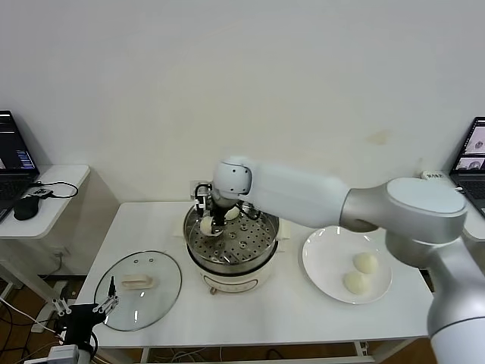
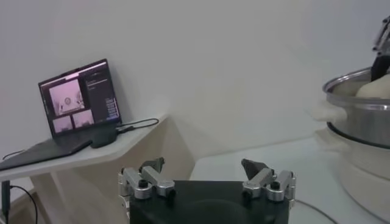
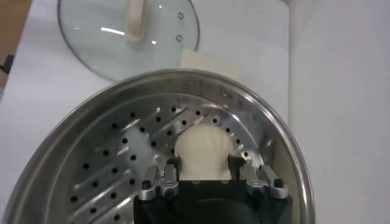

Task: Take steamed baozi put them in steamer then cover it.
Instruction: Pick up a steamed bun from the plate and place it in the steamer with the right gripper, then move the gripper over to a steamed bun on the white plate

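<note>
The steamer (image 1: 242,244) stands mid-table, its steel perforated basket (image 3: 103,158) on a cream pot base. My right gripper (image 1: 209,220) reaches down into the basket's far left side. Its fingers press both sides of a pale baozi (image 3: 204,152) that is still just above the basket floor. Another baozi (image 1: 232,214) shows just behind the wrist inside the basket. Two more baozi (image 1: 366,262) (image 1: 354,282) lie on the white plate (image 1: 324,258). The glass cover (image 1: 139,288) lies flat at the table's front left, handle up. My left gripper (image 1: 83,307) hangs open and empty below that corner.
A side table with a laptop (image 2: 79,103), a mouse and cables stands to the left. A second laptop (image 1: 474,155) sits at the far right. The steamer's rim (image 2: 359,115) rises near the left gripper's view. The wall runs close behind the table.
</note>
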You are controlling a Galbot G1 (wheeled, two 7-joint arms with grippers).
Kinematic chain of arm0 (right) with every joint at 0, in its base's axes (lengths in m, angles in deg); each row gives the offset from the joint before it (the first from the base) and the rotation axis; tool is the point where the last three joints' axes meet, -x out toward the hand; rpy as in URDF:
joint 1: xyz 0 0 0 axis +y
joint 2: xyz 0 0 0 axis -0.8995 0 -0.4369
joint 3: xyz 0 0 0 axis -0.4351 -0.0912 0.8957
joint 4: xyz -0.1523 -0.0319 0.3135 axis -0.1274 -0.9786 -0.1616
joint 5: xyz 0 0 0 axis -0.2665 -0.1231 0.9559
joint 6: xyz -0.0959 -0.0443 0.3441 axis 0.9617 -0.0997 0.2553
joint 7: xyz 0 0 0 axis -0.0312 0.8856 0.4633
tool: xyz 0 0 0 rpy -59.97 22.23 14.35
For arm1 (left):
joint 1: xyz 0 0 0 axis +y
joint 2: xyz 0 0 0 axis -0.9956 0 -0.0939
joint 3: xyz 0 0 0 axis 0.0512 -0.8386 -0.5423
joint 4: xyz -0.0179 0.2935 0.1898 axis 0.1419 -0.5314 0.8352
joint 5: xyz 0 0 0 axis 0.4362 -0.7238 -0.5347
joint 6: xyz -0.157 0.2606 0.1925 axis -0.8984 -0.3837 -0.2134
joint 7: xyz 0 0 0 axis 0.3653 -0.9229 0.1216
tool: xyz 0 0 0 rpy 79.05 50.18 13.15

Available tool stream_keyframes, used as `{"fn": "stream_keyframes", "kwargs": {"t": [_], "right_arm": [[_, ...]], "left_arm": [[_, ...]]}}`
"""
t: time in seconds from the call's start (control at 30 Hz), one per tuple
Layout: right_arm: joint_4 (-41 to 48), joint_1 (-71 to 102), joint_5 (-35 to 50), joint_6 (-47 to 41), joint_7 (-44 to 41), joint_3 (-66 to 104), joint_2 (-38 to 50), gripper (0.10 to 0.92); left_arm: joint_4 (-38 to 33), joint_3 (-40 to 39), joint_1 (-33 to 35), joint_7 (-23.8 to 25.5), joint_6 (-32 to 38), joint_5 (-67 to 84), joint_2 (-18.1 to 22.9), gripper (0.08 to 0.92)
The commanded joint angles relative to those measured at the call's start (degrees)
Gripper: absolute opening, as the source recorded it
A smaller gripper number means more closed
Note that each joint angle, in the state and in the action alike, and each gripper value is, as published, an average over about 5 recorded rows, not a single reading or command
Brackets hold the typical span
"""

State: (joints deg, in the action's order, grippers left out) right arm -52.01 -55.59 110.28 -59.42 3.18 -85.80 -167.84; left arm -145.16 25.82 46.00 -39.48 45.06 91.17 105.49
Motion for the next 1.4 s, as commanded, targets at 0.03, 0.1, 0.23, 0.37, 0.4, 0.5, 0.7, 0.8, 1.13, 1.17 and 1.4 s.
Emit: {"fn": "stream_keyframes", "kwargs": {"t": [0.03,0.1,0.23,0.37,0.4,0.5,0.7,0.8,1.13,1.17,1.4], "right_arm": [[3.01,1.38,0.12,-1.23,0.84,0.74,-2.67,0.582],[1.41,0.20,0.55,-1.25,0.17,0.99,-1.33,0.641],[-5.14,-4.89,0.61,-1.22,-3.42,-0.24,4.45,0.751],[-12.84,-11.66,-1.58,0.73,-9.22,-2.59,11.83,0.815],[-14.49,-13.14,-2.38,1.81,-10.71,-3.04,13.96,0.819],[-19.22,-16.59,-4.28,6.00,-15.13,-4.22,20.67,0.822],[-26.67,-18.18,-9.90,17.11,-22.72,-4.17,35.27,0.823],[-28.65,-15.68,-14.13,20.62,-24.58,-1.83,42.98,0.823],[-29.91,8.33,-27.45,25.95,-25.49,15.82,58.56,0.822],[-29.95,11.32,-28.53,26.19,-25.20,17.73,59.22,0.823],[-29.57,23.47,-33.79,26.61,-22.71,21.57,60.87,0.822]], "left_arm": [[0.14,0.02,-0.10,0.03,-0.01,0.02,-0.05,0.823],[0.15,0.02,-0.14,0.02,-0.02,0.02,-0.07,0.823],[0.00,0.03,-0.11,0.02,-0.06,0.00,-0.07,0.823],[-0.23,0.10,-0.05,0.02,-0.07,0.05,-0.08,0.823],[-0.31,0.06,-0.04,0.03,-0.09,0.06,-0.08,0.823],[-0.64,-0.18,-0.05,0.08,-0.16,0.03,-0.03,0.823],[-1.06,-0.60,0.03,0.22,-0.32,-0.06,0.17,0.823],[-1.27,-0.89,0.41,0.23,-0.31,-0.13,0.42,0.823],[-0.89,-0.96,1.55,0.26,-0.27,-0.77,-0.28,0.823],[-0.83,-0.98,1.62,0.29,-0.28,-0.91,-0.32,0.823],[-0.31,-0.94,2.12,0.37,-0.32,-1.36,-0.56,0.823]]}}
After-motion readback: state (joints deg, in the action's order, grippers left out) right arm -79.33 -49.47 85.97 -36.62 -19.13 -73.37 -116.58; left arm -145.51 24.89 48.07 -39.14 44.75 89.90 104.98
